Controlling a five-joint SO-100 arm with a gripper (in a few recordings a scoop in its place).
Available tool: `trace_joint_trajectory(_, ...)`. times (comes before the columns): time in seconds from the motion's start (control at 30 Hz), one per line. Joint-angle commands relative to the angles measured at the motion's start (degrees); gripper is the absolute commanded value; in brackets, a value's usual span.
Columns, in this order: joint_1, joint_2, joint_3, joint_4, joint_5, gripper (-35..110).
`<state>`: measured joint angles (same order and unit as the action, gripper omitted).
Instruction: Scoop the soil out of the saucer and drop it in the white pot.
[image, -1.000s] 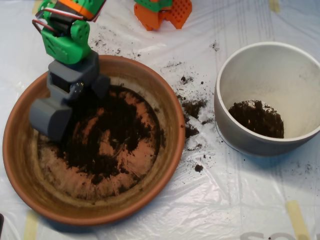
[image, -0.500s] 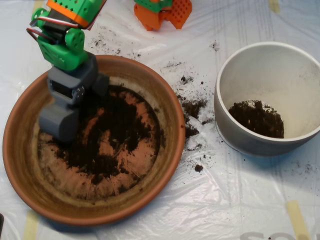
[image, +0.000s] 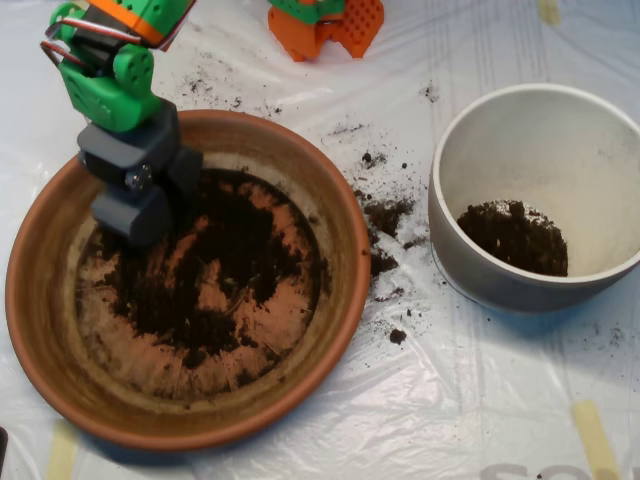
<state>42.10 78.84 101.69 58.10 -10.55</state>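
Observation:
The terracotta saucer (image: 345, 235) lies at the left of the overhead view, wide and shallow. Dark soil (image: 225, 270) is spread thinly over its floor, with bare orange patches showing through. My grey scoop (image: 140, 205) hangs from the green and orange arm (image: 105, 80) over the saucer's upper left part, at the edge of the soil patch, and hides what lies under it. The white pot (image: 500, 150) stands at the right, apart from the saucer. A clump of soil (image: 515, 235) rests on its floor.
Spilled soil crumbs (image: 385, 225) lie on the white plastic sheet between saucer and pot. An orange and green part (image: 325, 25) sits at the top edge. Strips of tape (image: 595, 435) hold the sheet down at the lower right.
The scoop has drawn up and to the right inside the saucer, from the lower left rim side towards the upper left. The arm above it shifted left and upward. Soil and pot look unchanged.

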Motion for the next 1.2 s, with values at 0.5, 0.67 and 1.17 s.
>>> trace_joint_trajectory(0.5, -14.5, 18.2, -3.7, 9.3, 3.3, -1)
trace_joint_trajectory(0.67, -19.8, 19.0, -10.6, 14.4, 3.8, -1)
trace_joint_trajectory(1.17, -39.9, 14.4, -39.5, 32.3, 5.3, 0)
